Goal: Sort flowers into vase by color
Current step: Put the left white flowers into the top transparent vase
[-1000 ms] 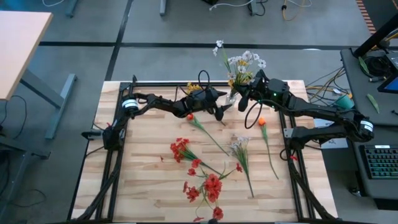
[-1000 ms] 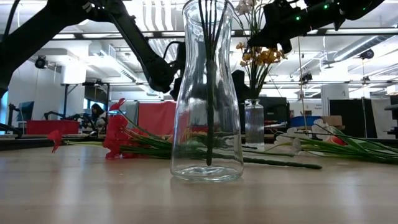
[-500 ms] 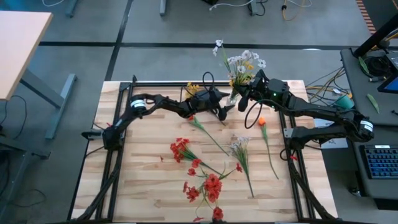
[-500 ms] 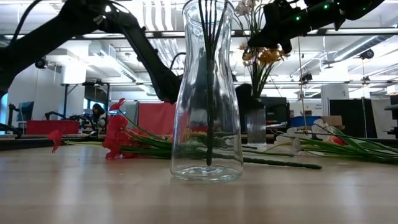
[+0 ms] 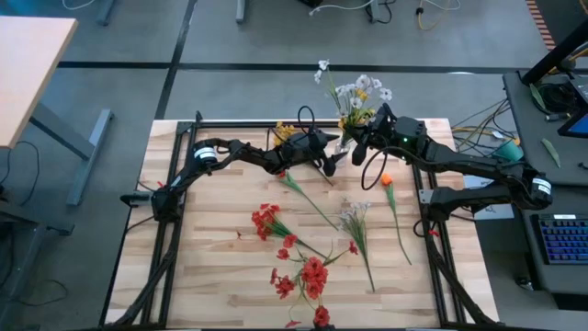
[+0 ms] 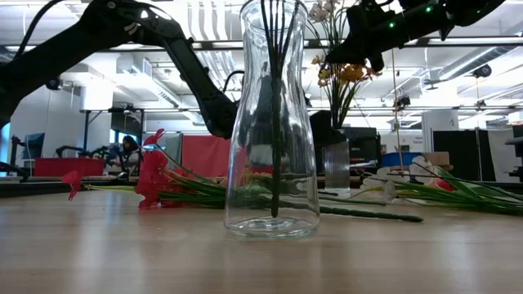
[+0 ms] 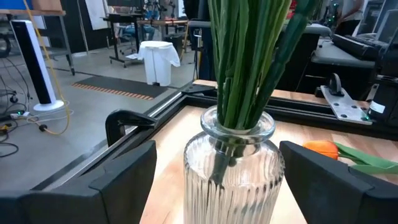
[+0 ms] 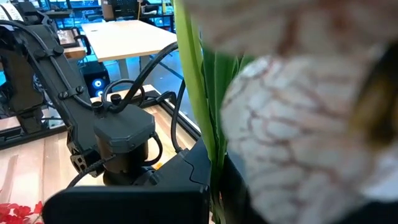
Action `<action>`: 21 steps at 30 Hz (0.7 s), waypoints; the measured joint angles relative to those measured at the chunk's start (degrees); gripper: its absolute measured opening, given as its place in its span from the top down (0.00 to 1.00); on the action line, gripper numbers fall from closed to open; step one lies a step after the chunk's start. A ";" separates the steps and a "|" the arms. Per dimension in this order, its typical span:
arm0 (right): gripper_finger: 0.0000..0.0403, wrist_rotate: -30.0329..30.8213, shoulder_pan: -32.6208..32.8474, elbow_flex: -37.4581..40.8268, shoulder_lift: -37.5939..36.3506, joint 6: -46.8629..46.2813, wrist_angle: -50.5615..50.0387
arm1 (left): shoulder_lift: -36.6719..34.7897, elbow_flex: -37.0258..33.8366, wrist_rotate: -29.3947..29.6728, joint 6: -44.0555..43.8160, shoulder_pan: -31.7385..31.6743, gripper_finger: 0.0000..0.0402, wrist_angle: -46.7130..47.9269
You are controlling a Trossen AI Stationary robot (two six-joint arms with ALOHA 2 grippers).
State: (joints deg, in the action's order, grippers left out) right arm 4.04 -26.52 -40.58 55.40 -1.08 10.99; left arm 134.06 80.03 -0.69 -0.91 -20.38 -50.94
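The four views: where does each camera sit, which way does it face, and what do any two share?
High: overhead, facing straight down; both arms, flowers on the table.
Low: table height, facing level; clear vase close, arms above.
Left wrist: on the left arm, facing the ribbed vase between open fingers.
Right wrist: on the right arm, against stems; left arm beyond.
Shared: low and left wrist views both show the ribbed vase.

My left gripper [image 5: 333, 165] is low at the table's far edge, jaws wide; my right gripper [image 5: 360, 152] is raised close beside it, clamped.
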 joint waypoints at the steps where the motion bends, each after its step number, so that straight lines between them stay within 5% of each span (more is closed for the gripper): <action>1: 0.98 -0.01 0.00 0.00 0.00 -0.01 -0.01 | 0.00 0.00 0.00 0.06 0.00 0.22 -0.01; 21: 0.98 0.01 0.00 0.00 0.00 0.68 -0.03 | 0.00 -0.17 0.24 0.18 0.05 0.42 0.98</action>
State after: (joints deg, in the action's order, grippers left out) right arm 4.05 -26.52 -40.58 55.40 -0.40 10.96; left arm 134.06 79.85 -0.44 -0.73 -20.33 -49.95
